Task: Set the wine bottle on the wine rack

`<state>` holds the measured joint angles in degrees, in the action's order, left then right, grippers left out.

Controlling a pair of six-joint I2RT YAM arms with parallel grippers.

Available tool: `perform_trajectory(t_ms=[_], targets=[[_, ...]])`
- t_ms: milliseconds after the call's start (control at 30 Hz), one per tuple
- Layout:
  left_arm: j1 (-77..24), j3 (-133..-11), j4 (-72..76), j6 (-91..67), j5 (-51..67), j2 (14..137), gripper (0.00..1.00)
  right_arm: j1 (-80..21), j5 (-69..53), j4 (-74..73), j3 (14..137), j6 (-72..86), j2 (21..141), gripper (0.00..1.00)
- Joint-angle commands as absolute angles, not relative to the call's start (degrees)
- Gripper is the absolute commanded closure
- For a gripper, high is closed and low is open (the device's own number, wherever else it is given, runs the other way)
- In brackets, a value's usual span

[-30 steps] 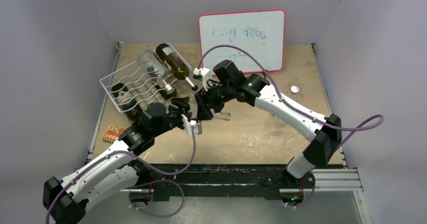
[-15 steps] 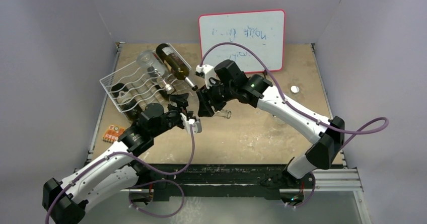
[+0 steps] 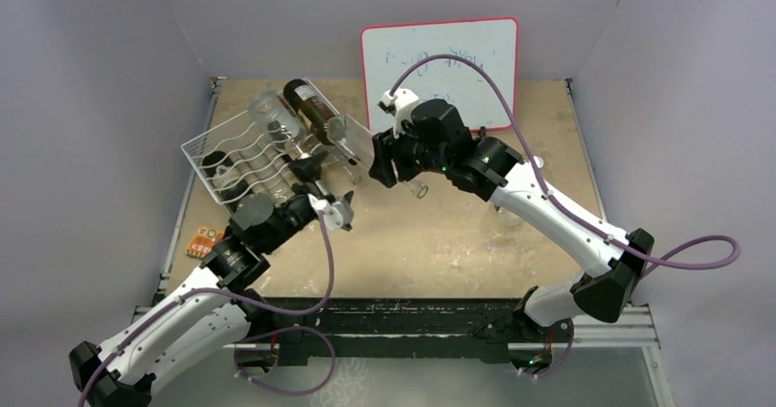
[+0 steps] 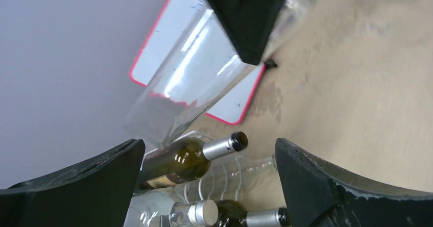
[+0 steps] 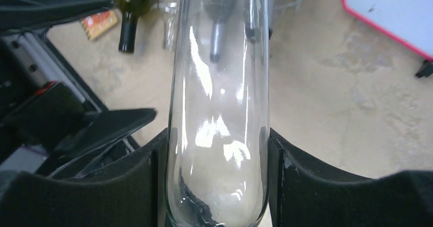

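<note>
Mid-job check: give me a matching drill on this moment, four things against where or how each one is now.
Things:
1. left gripper
2. right gripper
3. whiteboard
4. dark bottle

States:
A. lying on the wine rack
B. clamped on the clear bottle
C. open, holding nothing
D. standing upright at the back

Pairs: 1-C, 2-B, 3-D, 4-A
</note>
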<state>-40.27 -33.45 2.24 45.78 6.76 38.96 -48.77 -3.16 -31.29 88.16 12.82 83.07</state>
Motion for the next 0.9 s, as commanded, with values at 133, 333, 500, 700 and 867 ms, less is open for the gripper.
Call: perform_trajectory(t_ms=[133, 333, 500, 700, 867], targets=[[-39.82, -48.32, 10.19, 8.01, -27.45, 37.08, 0.0, -48.42, 4.91, -14.26, 88.75, 14.58, 80.16, 1.0], [-39.8, -59.77, 5.37, 2.2, -37.88, 38.67, 0.0, -50.76, 5.45, -9.96, 90.64, 12.43, 84.97, 1.0], [-39.79, -72.14, -6.67, -2.59, -41.15, 42.13, 0.0, -53.68, 5.61, -5.78, 93.8, 14.91, 91.01, 1.0], [-39.81, -81.52, -16.25, -4.94, -41.98, 44.18, 0.0, -56.92, 7.31, -1.42, 100.66, 18.18, 100.77, 1.0], [-39.79, -85.49, -20.52, -4.61, -42.14, 45.7, 0.0, -59.79, 11.85, -1.8, 110.85, 18.92, 110.58, 1.0]])
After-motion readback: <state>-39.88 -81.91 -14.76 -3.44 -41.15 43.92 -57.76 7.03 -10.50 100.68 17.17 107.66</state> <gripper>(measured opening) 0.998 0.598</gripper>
